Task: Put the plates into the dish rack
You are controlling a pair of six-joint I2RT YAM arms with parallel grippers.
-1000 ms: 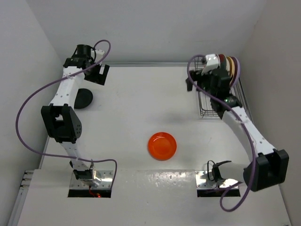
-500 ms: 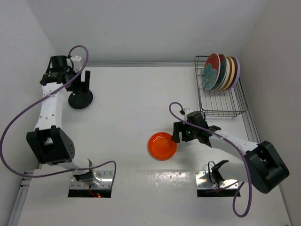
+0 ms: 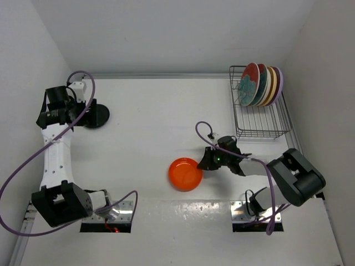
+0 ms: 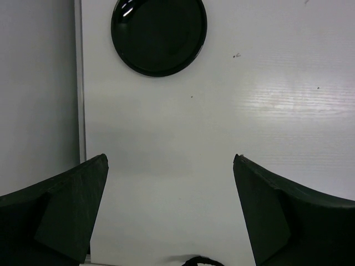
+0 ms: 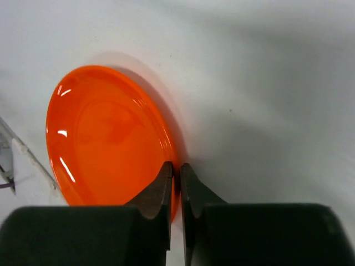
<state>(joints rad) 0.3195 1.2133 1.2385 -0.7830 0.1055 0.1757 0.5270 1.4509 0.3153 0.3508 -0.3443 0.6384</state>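
The small orange plate [image 3: 184,174] lies on the white table near the front middle. My right gripper [image 3: 204,164] is shut on its right rim; in the right wrist view the two fingers pinch the edge of the orange plate [image 5: 105,138] at the right gripper [image 5: 176,166]. The small black plate [image 3: 101,116] lies at the far left. My left gripper [image 3: 83,112] hovers beside it, open. In the left wrist view the black plate [image 4: 158,34] is ahead of the left gripper [image 4: 170,158], with only bare table between the fingers. Several plates [image 3: 260,83] stand upright in the dish rack [image 3: 260,126].
The dish rack stands at the back right, against the right wall; its front half holds only bare wires. A wall runs close along the table's left edge [image 4: 79,111] beside the black plate. Mounting plates [image 3: 249,211] sit at the near edge.
My right arm came from the rack down to the orange plate and shut on its rim; the plate slid slightly left. My left arm swung nearer beside the black plate.
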